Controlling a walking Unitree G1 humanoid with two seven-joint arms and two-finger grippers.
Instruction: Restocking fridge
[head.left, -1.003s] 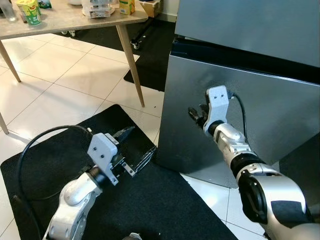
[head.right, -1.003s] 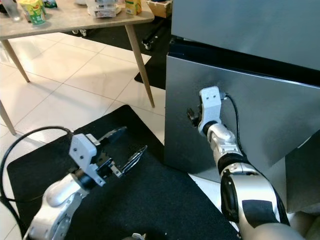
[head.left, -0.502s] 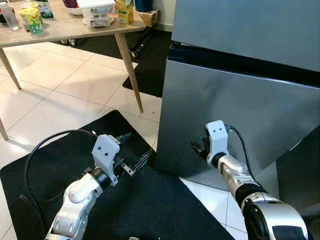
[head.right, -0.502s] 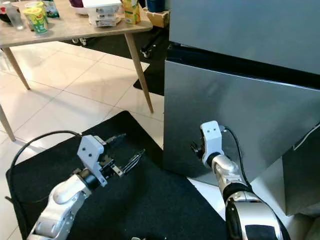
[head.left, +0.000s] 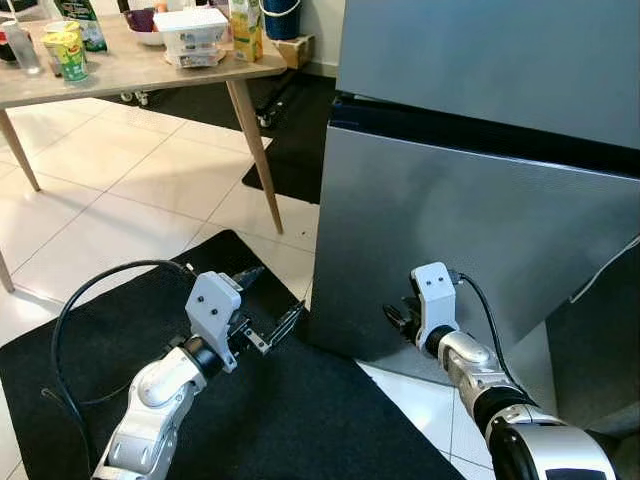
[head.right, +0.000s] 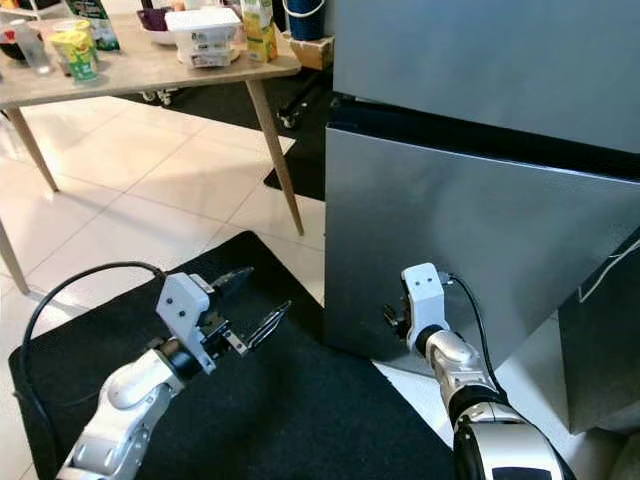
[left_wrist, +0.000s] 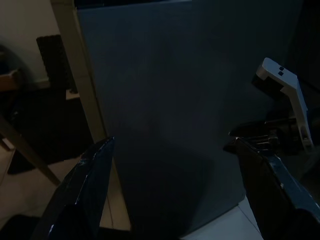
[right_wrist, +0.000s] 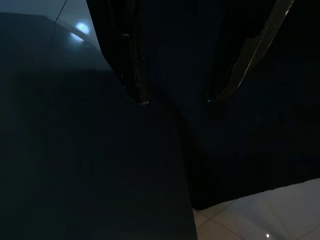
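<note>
since a second ago the right gripper has dropped from the middle of the fridge's lower door to near its bottom edge, and the view now takes in more of the table. that gripper hovers in front of the steel panel, low down; in its wrist view the two fingers are a little apart with nothing between them, over dark metal and a strip of white tile. the left gripper hovers over the black mat, just beside the fridge's left corner, its fingers spread wide and empty, pointing at the door. a black cable loops behind the left arm. the fridge stands shut, a dark gap between the upper and lower doors. further back to the left, a wooden table holds a clear food box, a juice carton, a green cup and a bowl.
</note>
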